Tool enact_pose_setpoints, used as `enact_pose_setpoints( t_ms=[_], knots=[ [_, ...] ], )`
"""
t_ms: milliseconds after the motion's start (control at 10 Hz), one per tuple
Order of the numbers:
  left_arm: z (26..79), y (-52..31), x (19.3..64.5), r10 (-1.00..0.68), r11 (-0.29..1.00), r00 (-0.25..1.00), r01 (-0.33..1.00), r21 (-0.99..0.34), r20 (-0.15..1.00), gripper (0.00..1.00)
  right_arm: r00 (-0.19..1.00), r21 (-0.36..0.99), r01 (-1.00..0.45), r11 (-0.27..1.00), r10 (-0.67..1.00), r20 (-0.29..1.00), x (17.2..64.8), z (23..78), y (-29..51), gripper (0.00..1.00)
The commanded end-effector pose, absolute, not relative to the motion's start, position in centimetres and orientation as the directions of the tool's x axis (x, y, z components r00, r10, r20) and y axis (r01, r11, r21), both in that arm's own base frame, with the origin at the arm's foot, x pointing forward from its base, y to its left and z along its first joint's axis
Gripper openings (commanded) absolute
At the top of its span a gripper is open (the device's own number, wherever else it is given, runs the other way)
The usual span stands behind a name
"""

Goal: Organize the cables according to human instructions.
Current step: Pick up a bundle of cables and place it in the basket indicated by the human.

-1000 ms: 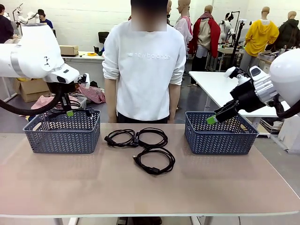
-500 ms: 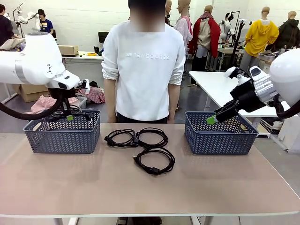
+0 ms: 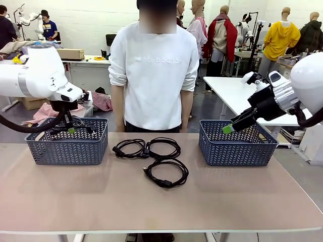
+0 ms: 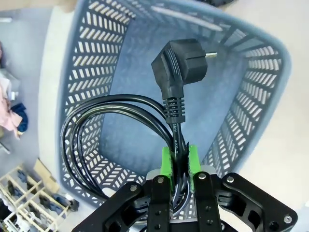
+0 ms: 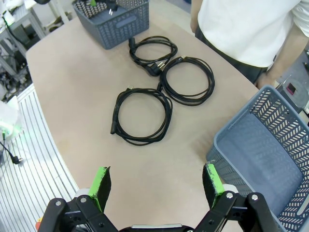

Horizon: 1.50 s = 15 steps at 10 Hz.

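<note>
Black cable [image 4: 176,63] now lower inside left-edge basket [image 4: 84,77], left fingers [image 4: 166,159] clamped on it. Right fingers [image 5: 102,186] apart. Release looks next; three cables [image 3: 166,173] left.

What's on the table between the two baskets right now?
Front view: between the left basket and the right basket lie three coiled cables, two side by side nearer the person, a third closer to the robot. Otherwise bare table.

Four cables [image 5: 119,112] [image 5: 211,79] [image 5: 173,48] [image 4: 174,111], two baskets [image 3: 68,148] [image 3: 234,151], two robot hands [image 4: 179,159] [image 5: 157,180], one person [image 3: 154,75].

Left gripper [image 3: 70,130] holds cable [image 3: 81,122] at basket [image 3: 65,149]; three on table [image 3: 101,201].
</note>
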State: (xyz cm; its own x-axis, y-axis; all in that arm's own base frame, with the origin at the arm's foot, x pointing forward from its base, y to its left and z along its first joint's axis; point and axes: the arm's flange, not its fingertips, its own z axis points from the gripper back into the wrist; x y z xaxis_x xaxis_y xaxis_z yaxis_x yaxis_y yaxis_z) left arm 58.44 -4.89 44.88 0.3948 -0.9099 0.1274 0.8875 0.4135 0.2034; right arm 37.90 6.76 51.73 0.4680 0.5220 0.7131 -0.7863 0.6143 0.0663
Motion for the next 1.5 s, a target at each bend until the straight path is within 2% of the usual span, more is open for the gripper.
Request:
enact_pose_setpoints(
  t_ms=[0, 200, 900, 1100, 1400],
  knots=[
    [44.6, -4.4, 59.2, -0.897, 0.442, 0.43, 0.87, 0.217, 0.102, 0.16, 0.453, 0.07, -0.797, 0.6, 0.517, 0.726, 38.1, 51.7, 6.7, 1.0],
    [43.5, -3.8, 59.7, -0.891, 0.453, 0.442, 0.861, 0.229, 0.101, 0.16, 0.453, 0.07, -0.797, 0.6, 0.517, 0.726, 38.1, 51.7, 6.7, 1.0],
    [43.4, -3.2, 59.7, -0.888, 0.46, 0.451, 0.867, 0.191, 0.092, 0.84, 0.453, 0.07, -0.797, 0.6, 0.517, 0.726, 38.1, 51.7, 6.7, 1.0],
    [43.8, -3.1, 59.7, -0.887, 0.462, 0.452, 0.871, 0.167, 0.093, 1.0, 0.453, 0.07, -0.797, 0.6, 0.517, 0.726, 38.1, 51.7, 6.7, 1.0],
    [44.3, -3.2, 59.2, -0.89, 0.453, 0.439, 0.88, 0.142, 0.122, 1.0, 0.453, 0.07, -0.797, 0.6, 0.517, 0.726, 38.1, 51.7, 6.7, 1.0]
  ],
)
